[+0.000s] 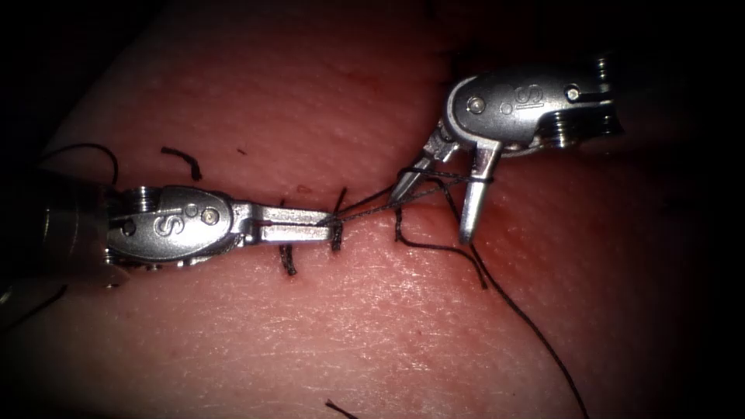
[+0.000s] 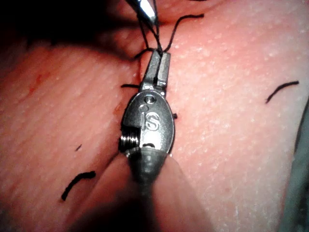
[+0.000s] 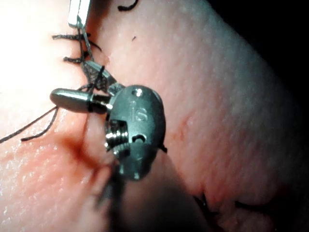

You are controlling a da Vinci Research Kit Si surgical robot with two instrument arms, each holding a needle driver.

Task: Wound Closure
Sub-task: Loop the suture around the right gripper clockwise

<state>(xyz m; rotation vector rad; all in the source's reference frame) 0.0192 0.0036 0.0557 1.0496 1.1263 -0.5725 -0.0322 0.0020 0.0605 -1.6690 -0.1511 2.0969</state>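
On the tissue (image 1: 372, 326), the left tool (image 1: 322, 230) is lying along the cut (image 1: 365, 216) with jaws closed on the thread (image 1: 365, 211), while the right tool (image 1: 438, 198) is standing just right of it, jaws spread wide, thread wrapped around them and trailing away, gripping nothing.

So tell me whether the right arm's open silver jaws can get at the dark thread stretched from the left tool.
Probably yes: the right tool already straddles the dark thread held by the left tool over the tissue, with nothing between.
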